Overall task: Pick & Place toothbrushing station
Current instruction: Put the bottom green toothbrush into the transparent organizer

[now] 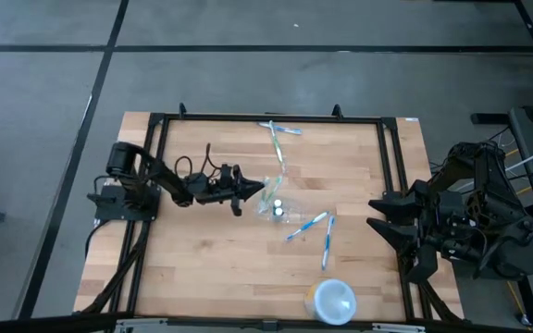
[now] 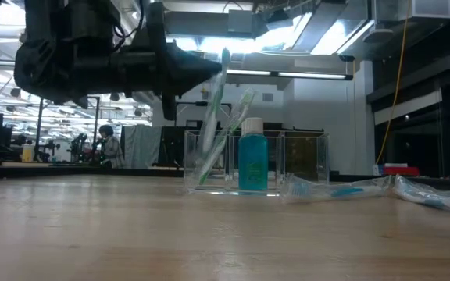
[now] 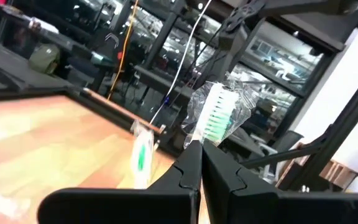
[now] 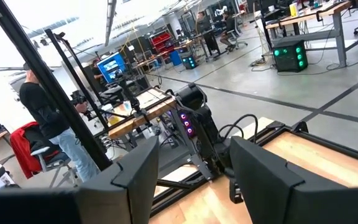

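Note:
The toothbrushing station (image 2: 303, 162), a clear plastic holder, stands on the wood mid-table (image 1: 277, 205). It holds two white-capped bottles (image 2: 252, 160) and a leaning toothbrush (image 2: 239, 117). My left gripper (image 3: 201, 149) reaches in from the table's left (image 1: 259, 192), just above the holder, and is shut on a green-and-white toothbrush (image 3: 215, 115). My right gripper (image 4: 188, 174) waits open over the table's right edge (image 1: 385, 218), with nothing between its fingers. My left gripper pinches the toothbrush's neck (image 3: 199, 138), just below the bristle head, between its two fingers. The head, in clear wrap, sticks out past the fingertips. The fingers come in about level from the table's left. The brush stands steeply tilted, its handle (image 2: 209, 136) reaching down into the holder's left compartment.
Wrapped toothbrushes lie loose on the wood at the far middle (image 1: 280, 137) and right of the holder (image 1: 305, 225) (image 1: 328, 242). A round white cup (image 1: 333, 301) stands near the front edge. A black frame rail (image 1: 266, 117) runs around the table.

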